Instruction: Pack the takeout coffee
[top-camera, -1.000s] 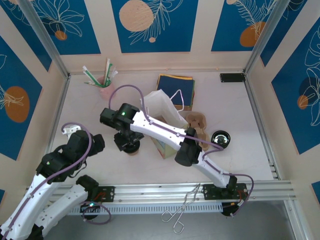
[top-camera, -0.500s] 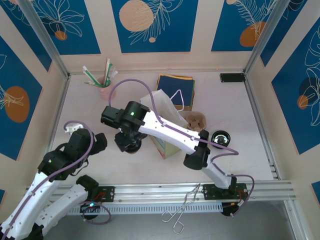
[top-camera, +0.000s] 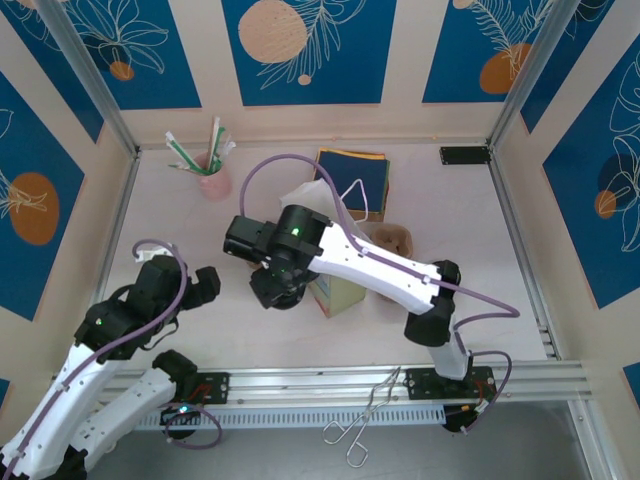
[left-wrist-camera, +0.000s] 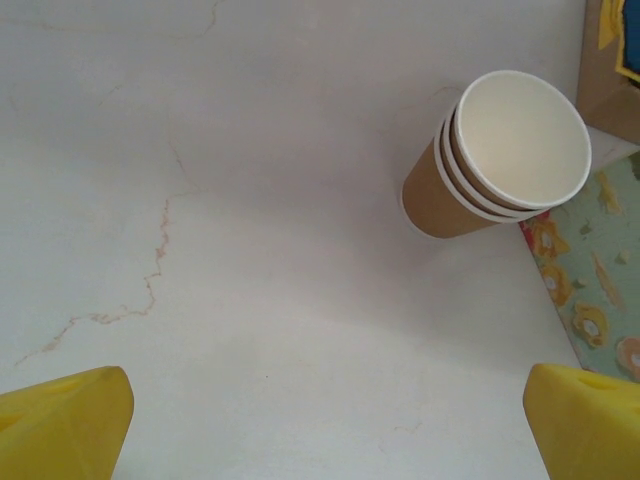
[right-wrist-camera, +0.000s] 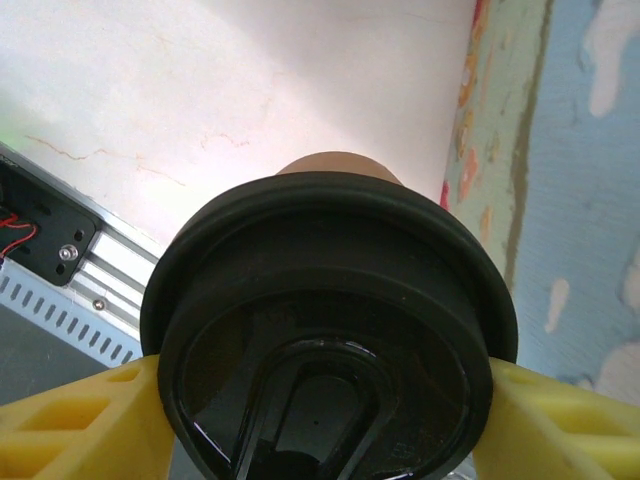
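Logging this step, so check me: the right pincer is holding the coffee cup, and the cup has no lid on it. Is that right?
Not quite. The right pincer does hold the coffee cup, but a black lid sits on top of it, as the right wrist view shows.

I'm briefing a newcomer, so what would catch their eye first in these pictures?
The small brown kraft paper cup with a round black plastic lid stands out, clamped between the right arm's yellow fingers beside the floral-patterned paper bag. From above, that white right arm stretches across mid-table to the bag. A stack of lidless brown paper cups stands on the white table ahead of the left arm's open yellow fingers.
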